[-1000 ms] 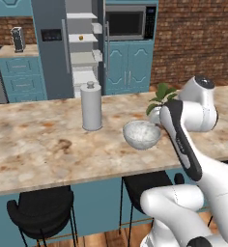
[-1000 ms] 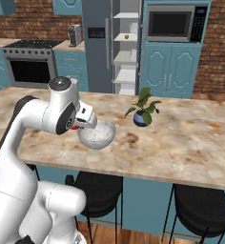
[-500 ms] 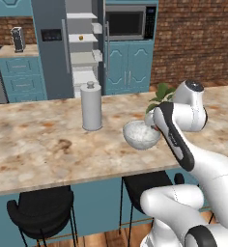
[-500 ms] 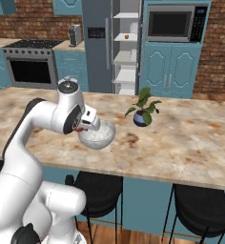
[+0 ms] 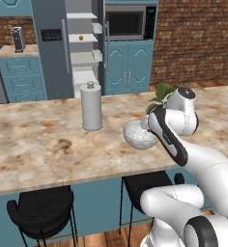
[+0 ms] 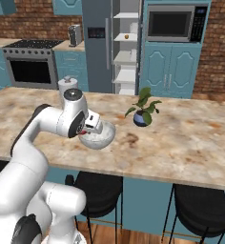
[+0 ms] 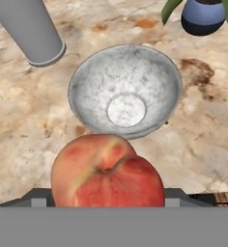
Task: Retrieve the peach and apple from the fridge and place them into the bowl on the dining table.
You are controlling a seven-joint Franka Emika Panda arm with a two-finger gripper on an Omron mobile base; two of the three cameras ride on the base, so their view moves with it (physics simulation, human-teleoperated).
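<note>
Swung lower and closer toward the bowl (image 7: 126, 91) over the last second, gripper (image 6: 89, 125) now poised just short of its rim. Clamped on the peach (image 7: 107, 171), carried high enough to clear the lip for a drop. Bowl empty on the dining table (image 5: 34, 144), beside the white canister (image 5: 92, 106). Farther back, fridge (image 6: 97, 43) door open, small fruit (image 6: 127, 36) on a shelf, likely the apple.

Fingers (image 7: 38, 197) clamped, arm outstretched forward

bowl (image 7: 125, 91) on dining table (image 7: 203, 140), canister (image 7: 31, 31) beside, peach (image 7: 107, 171) above
</note>
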